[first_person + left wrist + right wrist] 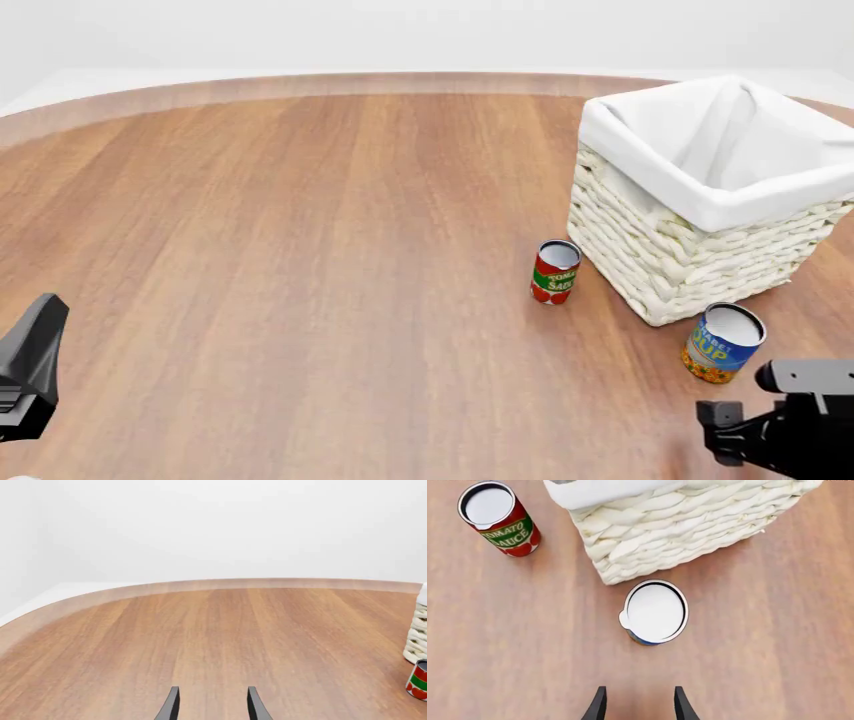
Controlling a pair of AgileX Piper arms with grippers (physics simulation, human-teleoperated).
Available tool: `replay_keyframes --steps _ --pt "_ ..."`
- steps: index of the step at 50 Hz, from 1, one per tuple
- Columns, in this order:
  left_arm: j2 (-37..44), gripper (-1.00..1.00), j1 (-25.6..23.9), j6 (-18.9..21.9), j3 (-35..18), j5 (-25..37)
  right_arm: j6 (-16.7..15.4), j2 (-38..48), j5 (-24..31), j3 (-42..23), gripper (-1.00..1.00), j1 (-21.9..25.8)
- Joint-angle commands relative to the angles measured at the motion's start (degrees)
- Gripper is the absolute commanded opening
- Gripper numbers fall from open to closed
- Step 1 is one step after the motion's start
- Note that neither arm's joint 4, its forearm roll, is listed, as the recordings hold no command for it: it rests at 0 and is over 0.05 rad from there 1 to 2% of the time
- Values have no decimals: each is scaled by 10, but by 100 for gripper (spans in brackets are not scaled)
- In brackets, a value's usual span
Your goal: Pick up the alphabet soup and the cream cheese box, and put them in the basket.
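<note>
At the right of the front view, the square cream-white rope basket with white cloth lining (694,190) shows only its lining inside. The short blue-and-yellow alphabet soup can (722,343) stands upright just beside its near corner, the slimmer red-and-green tomato sauce can (554,272) to the left. The right gripper (639,702), fingers apart and empty, sits above the soup; the left gripper (212,703) is likewise parted over the bare wooden table (294,250)

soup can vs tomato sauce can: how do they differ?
Label: the alphabet soup is blue and yellow; the tomato sauce can is red and green.
Shape: the soup can looks shorter and wider, the tomato sauce can slimmer.
Place: the soup stands at the near corner of the basket, closest to the right gripper; the tomato can stands off the basket's left side.
Both stand upright on the table, light lids up, untouched.
</note>
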Motion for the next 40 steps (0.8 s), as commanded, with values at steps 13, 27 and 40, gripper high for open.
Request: replay_keyframes --steps 13,27,40 --pt "0 100 0 0 0 0 -9 70 -42 -29 100 -11" --pt "0 100 0 0 0 0 -15 82 -32 -55 100 -19" --pt "0 100 0 0 0 0 -15 111 -47 -68 100 -16"
